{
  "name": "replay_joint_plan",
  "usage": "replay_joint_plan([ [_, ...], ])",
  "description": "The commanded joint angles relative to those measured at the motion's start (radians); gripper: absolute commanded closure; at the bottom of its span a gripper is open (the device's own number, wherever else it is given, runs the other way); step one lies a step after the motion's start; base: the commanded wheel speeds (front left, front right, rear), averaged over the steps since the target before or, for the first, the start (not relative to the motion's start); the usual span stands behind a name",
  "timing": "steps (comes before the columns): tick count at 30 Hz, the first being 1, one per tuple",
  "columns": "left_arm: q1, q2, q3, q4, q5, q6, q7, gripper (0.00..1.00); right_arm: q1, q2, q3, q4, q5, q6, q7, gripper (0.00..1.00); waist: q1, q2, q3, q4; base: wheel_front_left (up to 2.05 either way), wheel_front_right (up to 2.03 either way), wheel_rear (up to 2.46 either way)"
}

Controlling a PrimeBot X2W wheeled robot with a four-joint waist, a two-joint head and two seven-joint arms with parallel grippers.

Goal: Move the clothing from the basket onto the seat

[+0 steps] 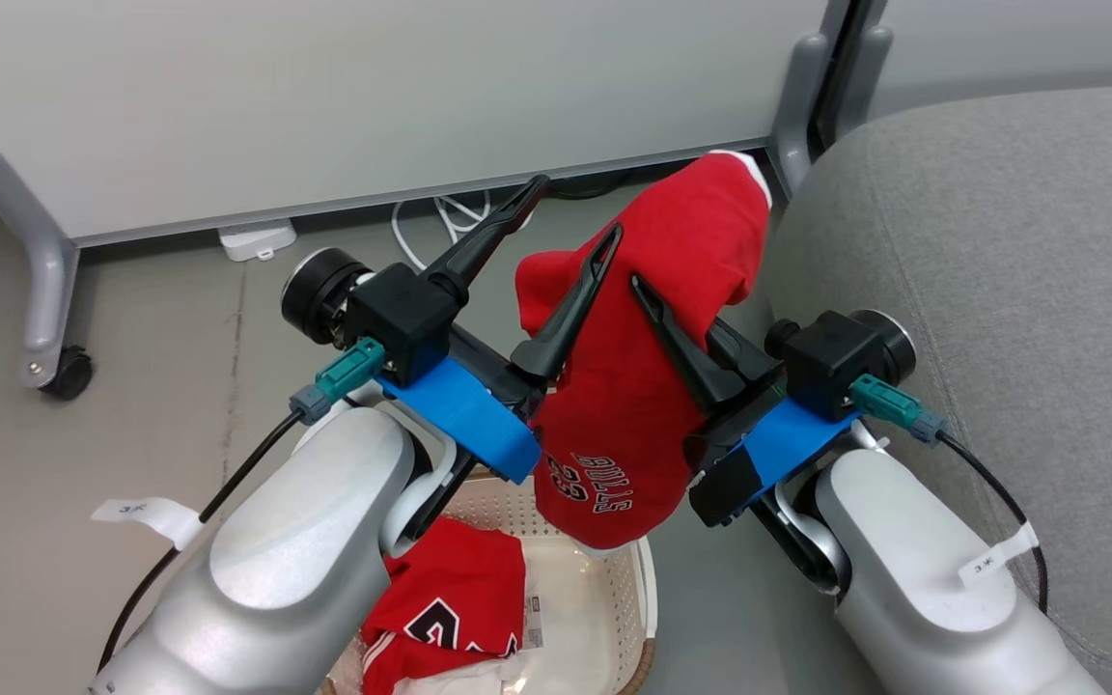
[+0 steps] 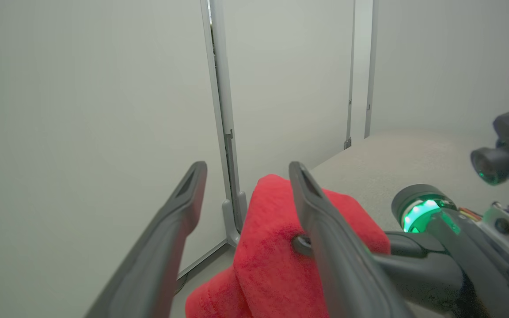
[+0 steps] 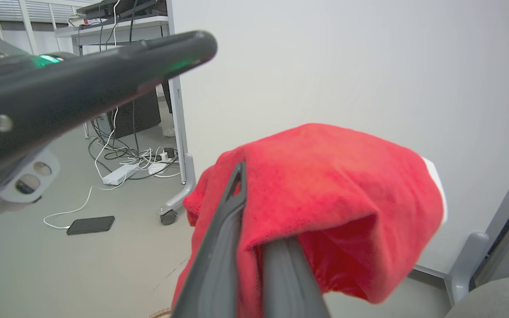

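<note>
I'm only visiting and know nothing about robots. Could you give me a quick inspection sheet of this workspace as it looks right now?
Surface: grey floor; light grey seat at the right, no garment on its visible part.
Job's things: one red garment held up, lower end over the basket; a second red garment lies in the basket.
Clutter: dark phone on the floor.
Hands: right hand shut on the raised garment; left hand open beside it.
Cables: white cables and a power strip on the floor; a black cable at each wrist.
Surroundings: pale partition panels on wheeled feet; a desk behind.
</note>
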Motion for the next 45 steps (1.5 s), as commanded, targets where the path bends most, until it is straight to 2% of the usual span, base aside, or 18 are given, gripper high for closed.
replay_joint_plan([
  [1, 0.013, 0.005, -0.001, -0.003, 0.006, 0.003, -0.003, 0.00, 0.026, 0.002, -0.022, -0.012, -0.010, 0.001, -0.003, 1.00, 0.0000, 0.0000, 0.013, -0.037, 0.00, 0.00, 0.00],
  [16, 0.016, 0.023, -0.052, -0.008, 0.019, 0.001, 0.002, 0.00, 0.154, 0.029, -0.205, -0.099, -0.060, 0.001, -0.004, 1.00, 0.0000, 0.0000, 0.049, -0.244, 0.00, 0.00, 0.00],
  [26, 0.011, 0.003, -0.109, -0.013, 0.023, 0.000, 0.002, 0.00, 0.228, 0.040, -0.290, -0.150, -0.086, 0.001, -0.004, 1.00, 0.0000, 0.0000, 0.065, -0.335, 0.00, 0.00, 0.00],
  [36, -0.004, -0.004, -0.132, -0.006, 0.027, 0.001, 0.000, 0.00, 0.263, 0.053, -0.334, -0.176, -0.094, 0.001, -0.004, 1.00, 0.0000, 0.0000, 0.081, -0.384, 0.00, 0.00, 0.00],
  [45, -0.033, 0.012, -0.116, -0.025, 0.046, 0.018, -0.001, 0.00, 0.195, 0.063, -0.414, -0.207, -0.121, 0.001, -0.004, 1.00, 0.0000, 0.0000, 0.134, -0.375, 0.00, 0.00, 0.00],
])
